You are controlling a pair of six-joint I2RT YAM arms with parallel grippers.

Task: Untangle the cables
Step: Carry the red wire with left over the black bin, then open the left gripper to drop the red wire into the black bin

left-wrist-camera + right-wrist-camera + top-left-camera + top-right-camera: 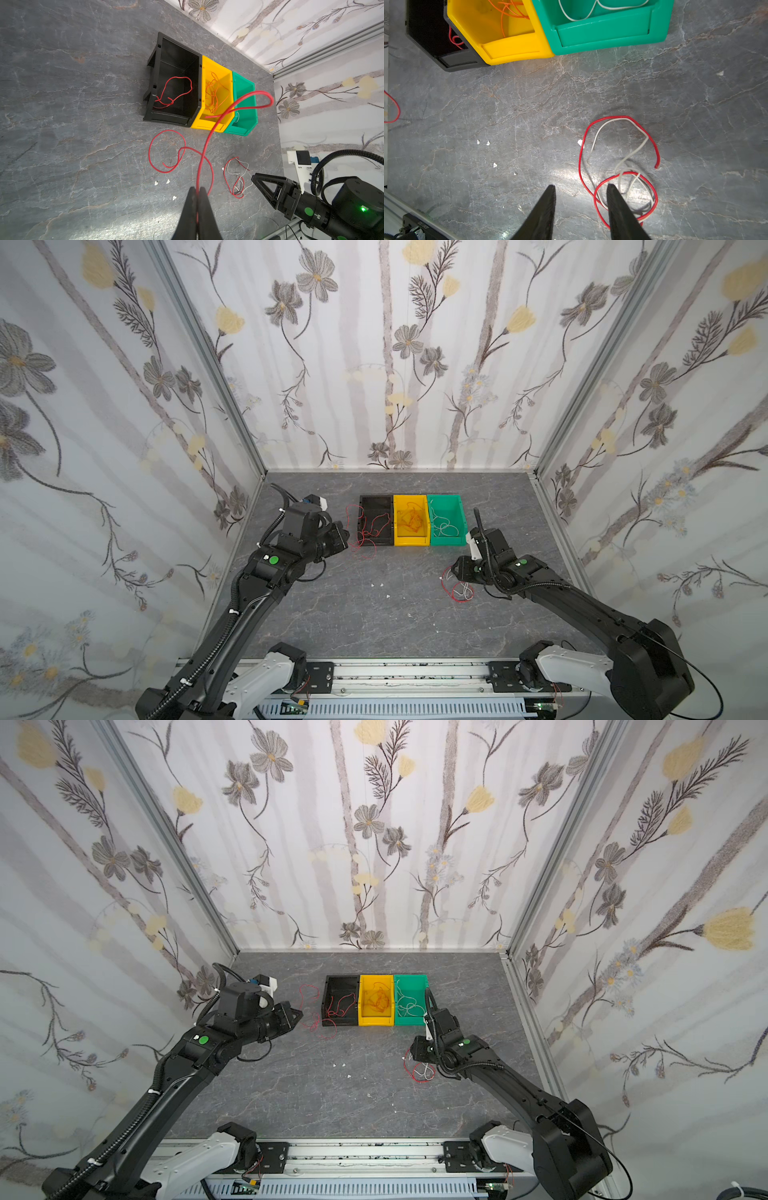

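The left gripper [196, 188] is clenched on a thin red cable [204, 145]. Right of centre in both top views, the right gripper [580, 186] is released, just beside the tangled red and white cables [623, 172].

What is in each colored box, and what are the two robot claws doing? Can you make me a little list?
black bin: short red cable inside
yellow bin: orange cables inside
green bin: white cables inside
left gripper: shut on a long red cable that hangs in the air
right gripper: open, holding nothing, over a red and white tangle lying on the table
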